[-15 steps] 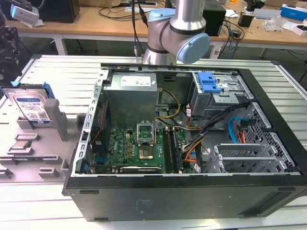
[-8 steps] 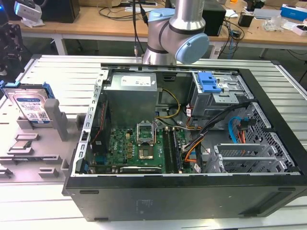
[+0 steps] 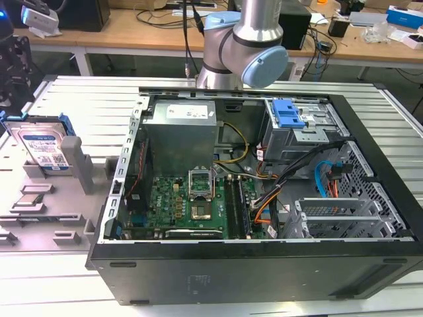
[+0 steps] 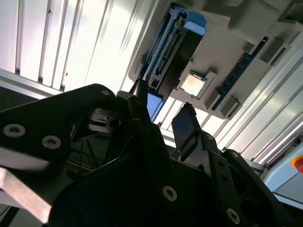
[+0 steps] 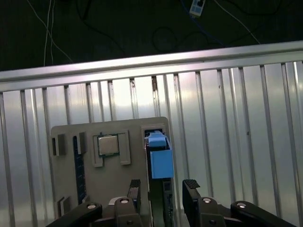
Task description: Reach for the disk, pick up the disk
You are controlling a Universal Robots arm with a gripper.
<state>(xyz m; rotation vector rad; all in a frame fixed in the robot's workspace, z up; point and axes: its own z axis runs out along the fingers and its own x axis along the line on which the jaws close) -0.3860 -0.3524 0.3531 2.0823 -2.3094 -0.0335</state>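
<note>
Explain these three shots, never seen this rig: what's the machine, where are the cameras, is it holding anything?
One robot arm works over a ribbed metal table. The exterior view comes from a camera off the arm: an opened computer case in the middle, and at that view's left a grey parts tray with the disk standing on edge in a slot. Both wrist views come from cameras riding on the arm, looking past its tool, two dark fingers. The fingers are apart and hold nothing; the tool hangs above the disk's blue-bracketed edge. A processor chip sits in the tray beside the disk.
</note>
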